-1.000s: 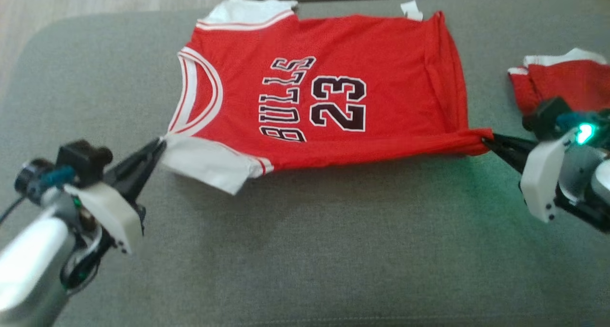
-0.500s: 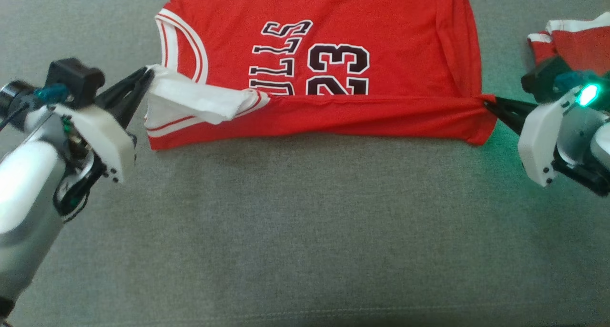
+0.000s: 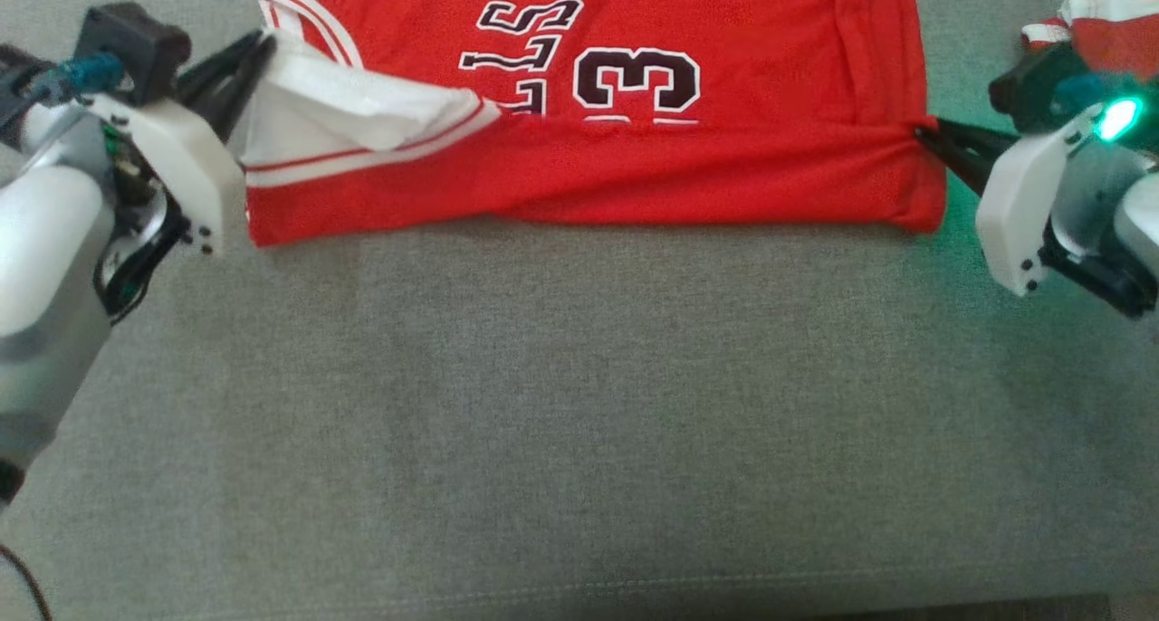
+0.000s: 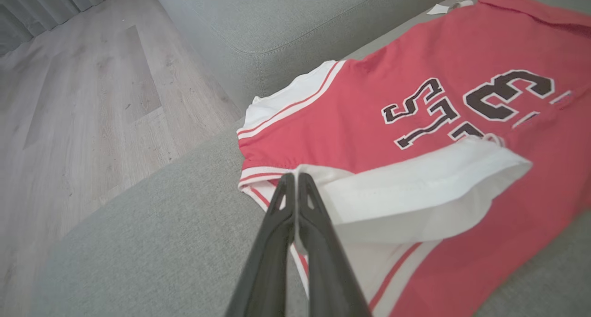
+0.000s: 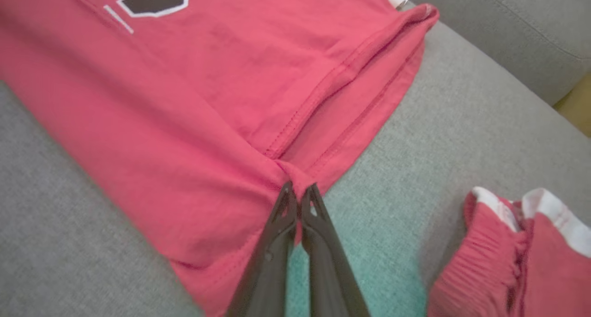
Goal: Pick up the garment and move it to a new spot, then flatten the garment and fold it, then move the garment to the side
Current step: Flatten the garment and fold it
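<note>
Red jersey (image 3: 724,168), long axis left-right, neckline (image 3: 312,25) leftward

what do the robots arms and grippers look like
Both have two long, slim black fingers tapering to points, set in a white housing with small dark holes. The left gripper has a pale silver forearm, a black boxy camera and a teal connector. The right gripper looks alike, with a lit green light.

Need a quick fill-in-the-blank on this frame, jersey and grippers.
The left gripper pinches the jersey's ____ sleeve.
The right gripper pinches its hem, coloured ____.
The jersey lies on a ____ sofa cushion.
The one whole digit showing on it is ____.
Missing words: white; red; grey; 3.
</note>
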`<state>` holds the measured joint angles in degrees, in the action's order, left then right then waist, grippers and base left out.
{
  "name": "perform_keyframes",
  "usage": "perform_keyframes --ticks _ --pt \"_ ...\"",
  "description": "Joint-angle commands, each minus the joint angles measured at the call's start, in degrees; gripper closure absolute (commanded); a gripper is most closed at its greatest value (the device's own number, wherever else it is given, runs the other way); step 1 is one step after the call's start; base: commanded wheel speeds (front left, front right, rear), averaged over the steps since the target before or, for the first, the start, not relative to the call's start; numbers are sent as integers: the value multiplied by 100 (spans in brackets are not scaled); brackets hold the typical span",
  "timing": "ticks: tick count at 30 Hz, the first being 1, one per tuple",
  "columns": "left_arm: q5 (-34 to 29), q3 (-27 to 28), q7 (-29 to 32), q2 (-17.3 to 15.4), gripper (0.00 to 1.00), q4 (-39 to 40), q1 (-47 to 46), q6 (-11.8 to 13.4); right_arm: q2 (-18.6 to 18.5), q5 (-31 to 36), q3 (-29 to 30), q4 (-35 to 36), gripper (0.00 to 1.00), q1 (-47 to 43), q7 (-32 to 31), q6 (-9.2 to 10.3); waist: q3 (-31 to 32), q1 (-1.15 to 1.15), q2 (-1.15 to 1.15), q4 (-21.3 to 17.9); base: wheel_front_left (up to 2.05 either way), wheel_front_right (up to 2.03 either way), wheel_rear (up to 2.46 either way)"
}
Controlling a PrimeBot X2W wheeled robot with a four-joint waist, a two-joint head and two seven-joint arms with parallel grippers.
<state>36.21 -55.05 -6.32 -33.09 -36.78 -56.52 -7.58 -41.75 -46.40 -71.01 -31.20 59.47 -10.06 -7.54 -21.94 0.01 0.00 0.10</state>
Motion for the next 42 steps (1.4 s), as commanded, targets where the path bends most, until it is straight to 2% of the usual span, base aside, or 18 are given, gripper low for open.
perform_keyframes --ticks 1,2,5,6,10,13,16,18,22,25,28,30,32,37,42 --pt "25 235 -104 -163 0 -85 -376 10 -67 -64 93 -45 0 41 76 5 -12 -1 0 -3 0 0 0" --pt "11 255 -232 -95 0 -194 -440 19 -37 -80 129 -109 0 62 129 5 -12 -1 0 -4 0 0 0" --pt "34 490 -658 119 0 -503 -569 304 94 -152 492 -451 0 105 502 5 32 -1 0 3 0 0 0" --pt "34 490 -658 119 0 -503 -569 304 94 -152 492 -451 0 105 502 5 32 -1 0 3 0 0 0" --pt "171 960 -853 347 0 -566 -510 585 440 -425 1181 -899 0 -55 1176 5 199 -1 0 42 0 0 0" --pt "197 1659 -864 426 0 -21 -227 817 745 -810 1848 -1132 0 -265 1855 5 372 -1 0 62 0 0 0" --pt "76 2380 -865 500 0 707 391 958 934 -678 2334 -1329 0 -435 2406 5 590 -1 0 82 0 0 0" --pt "-23 2858 -866 584 0 1184 874 1035 1109 -479 2774 -1258 0 -562 2492 5 739 -1 0 80 0 0 0" --pt "-259 3686 -866 884 0 2047 1873 1091 1658 304 4606 -549 0 -1193 2502 5 995 -1 0 50 0 0 0" --pt "-499 4089 -867 1207 0 2472 2563 1077 2307 1299 5752 113 0 -2039 2504 5 1179 -1 0 46 0 0 0" --pt "-740 4362 -867 1561 0 2755 3154 1030 3080 2208 6452 769 0 -2878 2504 5 1315 -1 0 34 0 0 0" --pt "-861 4497 -867 1805 0 2825 3485 964 3514 2681 6729 1074 0 -3371 2504 5 1382 -1 0 39 0 0 0" --pt "-1059 4549 -867 1967 0 2778 3767 876 3747 2972 6917 1271 0 -3769 2505 5 1438 -1 0 26 0 0 0" --pt "-1433 4707 -867 2312 0 2479 4144 703 3879 3354 6890 1434 0 -4307 2505 5 1460 -1 0 -34 0 0 0" --pt "-1759 4781 -867 2393 0 1930 4044 577 3885 3205 6781 1554 0 -4318 2505 5 1317 -1 0 -140 0 0 0"
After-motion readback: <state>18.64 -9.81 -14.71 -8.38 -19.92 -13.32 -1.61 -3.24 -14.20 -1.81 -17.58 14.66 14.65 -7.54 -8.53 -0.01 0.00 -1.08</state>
